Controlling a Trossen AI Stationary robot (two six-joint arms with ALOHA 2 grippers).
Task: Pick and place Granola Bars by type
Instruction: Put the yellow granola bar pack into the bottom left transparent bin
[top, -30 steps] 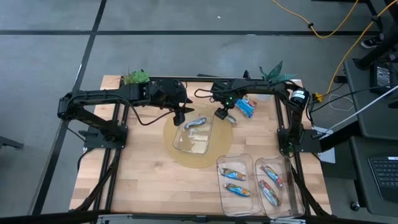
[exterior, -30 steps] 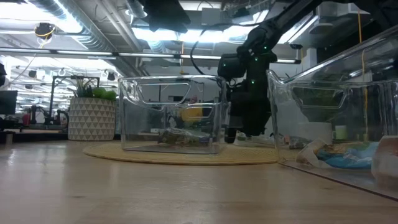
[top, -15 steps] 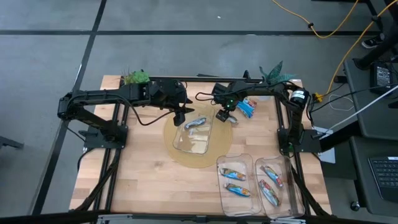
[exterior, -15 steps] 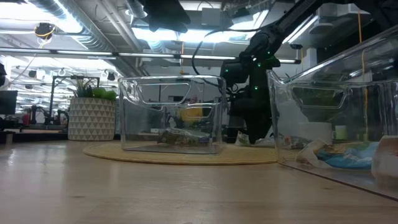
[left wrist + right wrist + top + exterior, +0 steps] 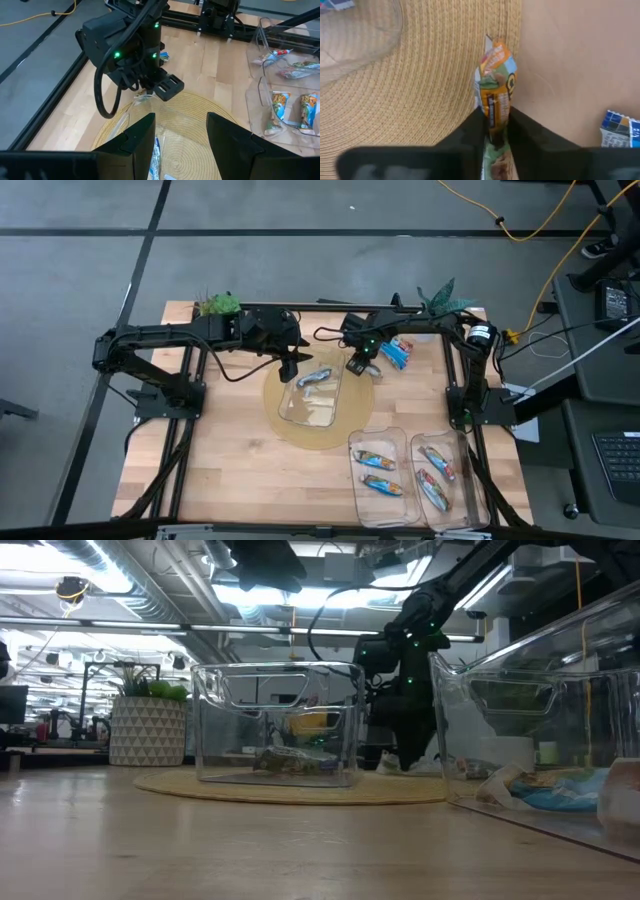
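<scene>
Nearest the front edge of the pale wooden bench (image 5: 230, 470) stand two clear plastic bins side by side (image 5: 378, 475), already holding several multicoloured foil-wrapped granola bars (image 5: 377, 460), while the neighbouring bin (image 5: 452, 498) holds more of them. Farther in, a round woven straw mat (image 5: 325, 442) carries a third clear plastic bin (image 5: 310, 412) with two shiny blue-and-silver bars (image 5: 315, 378) lying inside. At the mat's far right edge, the right hand (image 5: 496, 131) has its fingers pressed onto an orange-and-green wrapped granola bar (image 5: 495, 85), pinching it around the middle while the rest lies across the mat's rim and the bare wood. Such a bar looks light and thin, its foil crinkly and slick, so it would probably slip or fold if taken by the end seam; a hold across the middle of the body seems safer. Just beyond it lie a few blue-and-silver bars (image 5: 396, 351) on the wood. The left hand (image 5: 288, 368) hovers over the mat bin's far rim, fingers spread and empty; that bin's wall and this arm stand closest to the right arm's path. Potted greenery (image 5: 218, 305) sits at the far corner.
</scene>
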